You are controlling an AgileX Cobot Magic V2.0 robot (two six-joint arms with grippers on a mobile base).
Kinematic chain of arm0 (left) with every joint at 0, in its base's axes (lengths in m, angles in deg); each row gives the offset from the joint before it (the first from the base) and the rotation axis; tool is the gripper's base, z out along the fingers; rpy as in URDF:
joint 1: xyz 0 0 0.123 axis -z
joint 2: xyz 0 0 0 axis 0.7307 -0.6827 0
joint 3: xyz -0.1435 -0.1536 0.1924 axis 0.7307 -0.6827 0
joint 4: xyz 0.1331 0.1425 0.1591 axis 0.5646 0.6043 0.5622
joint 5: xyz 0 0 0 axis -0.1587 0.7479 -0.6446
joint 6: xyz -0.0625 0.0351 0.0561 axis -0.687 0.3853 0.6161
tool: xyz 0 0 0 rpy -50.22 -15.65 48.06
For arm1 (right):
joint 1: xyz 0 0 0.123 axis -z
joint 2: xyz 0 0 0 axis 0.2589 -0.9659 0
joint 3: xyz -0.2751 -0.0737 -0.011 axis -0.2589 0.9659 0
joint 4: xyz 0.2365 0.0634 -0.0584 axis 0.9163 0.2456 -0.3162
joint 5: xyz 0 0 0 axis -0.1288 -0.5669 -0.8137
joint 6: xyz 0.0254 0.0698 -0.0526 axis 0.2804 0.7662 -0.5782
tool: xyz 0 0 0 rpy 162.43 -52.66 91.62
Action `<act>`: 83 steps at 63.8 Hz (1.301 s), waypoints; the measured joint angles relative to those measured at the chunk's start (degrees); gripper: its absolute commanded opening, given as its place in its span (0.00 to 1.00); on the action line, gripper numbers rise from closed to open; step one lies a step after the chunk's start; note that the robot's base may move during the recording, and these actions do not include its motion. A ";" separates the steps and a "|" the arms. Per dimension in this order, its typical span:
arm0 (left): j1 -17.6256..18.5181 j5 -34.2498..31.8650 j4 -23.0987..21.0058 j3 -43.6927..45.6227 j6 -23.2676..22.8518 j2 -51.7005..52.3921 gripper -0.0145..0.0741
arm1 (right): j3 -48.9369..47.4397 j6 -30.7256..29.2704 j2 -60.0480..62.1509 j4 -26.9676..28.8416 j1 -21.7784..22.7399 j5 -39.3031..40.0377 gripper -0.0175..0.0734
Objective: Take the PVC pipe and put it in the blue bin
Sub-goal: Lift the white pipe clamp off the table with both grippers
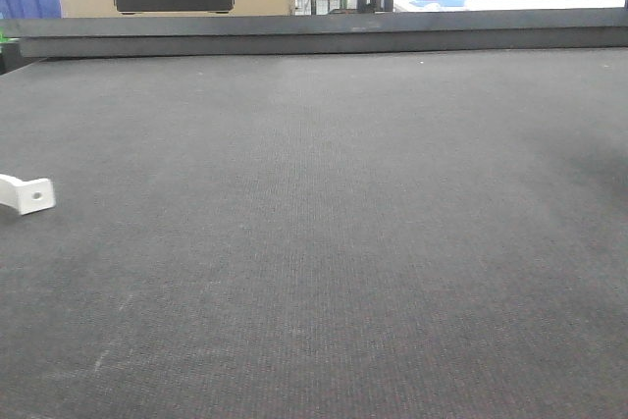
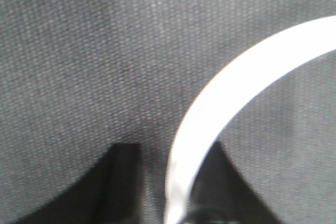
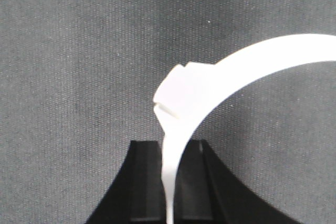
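One PVC pipe (image 1: 25,193) lies on the dark mat (image 1: 343,242), at the far left edge of our front view.
We see the left gripper (image 2: 170,150) partly open and the right gripper (image 3: 169,148) with jaws close together, each with a white curved strip (image 3: 252,61) between its jaws; whether the right one pinches it we cannot tell.

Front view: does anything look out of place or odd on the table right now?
The PVC pipe lies on the table at the view's left edge, partly out of frame, no hand near it. Odder: a white curved strip runs into the left hand, another into the right hand; gripped or not, I cannot tell.
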 measured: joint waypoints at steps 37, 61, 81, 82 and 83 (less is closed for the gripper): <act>0.42 5.02 -4.13 1.79 0.27 1.14 0.04 | -1.06 0.00 0.74 0.00 0.00 0.90 0.02; 6.93 4.04 -5.31 6.29 -4.27 17.87 0.04 | -2.50 0.00 10.13 0.00 0.00 0.71 0.02; 13.92 -7.54 -8.22 6.29 -15.11 30.90 0.04 | -2.50 0.00 16.97 0.00 -0.27 4.99 0.02; 14.23 -8.24 -8.21 6.05 -15.26 31.47 0.04 | -2.50 0.00 17.36 0.00 -0.39 5.38 0.02; 14.55 -8.99 -8.06 5.82 -15.39 32.06 0.04 | -2.50 0.00 17.77 0.00 -0.57 5.88 0.02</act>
